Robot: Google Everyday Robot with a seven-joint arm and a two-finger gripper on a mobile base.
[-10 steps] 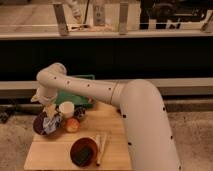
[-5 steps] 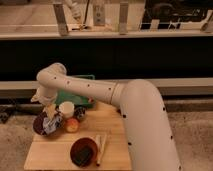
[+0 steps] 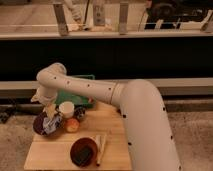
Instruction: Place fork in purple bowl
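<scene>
The pincer (image 3: 50, 111) is seen at the end of the white arm (image 3: 100, 92), hanging directly over the purple bowl (image 3: 40, 125) at the left of the wooden table (image 3: 55, 152). Whether anything is clamped in it cannot be told; a pale, silvery-bluish shape, judged to be a crumpled cloth or wrapper, is seen inside the bowl just below the pincer, but contact between the two cannot be made out.

Several risks are judged from this arrangement. If the fork is let go while only partly inside the rim, it may be tipped out by its own length and dropped onto the table. If it is clamped while the arm is raised, it may be lifted back out. The bowl itself may be nudged or dragged, because the pincer is so close above it.

The surroundings are crowded: a small white cup (image 3: 66, 108) stands just beside the bowl, and a round reddish fruit (image 3: 72, 125) lies near it. Either could be knocked over by a sideways withdrawal. The reddish-brown bowl (image 3: 83, 151) and the light wooden sticks (image 3: 101, 148) lie further off and are less exposed.
</scene>
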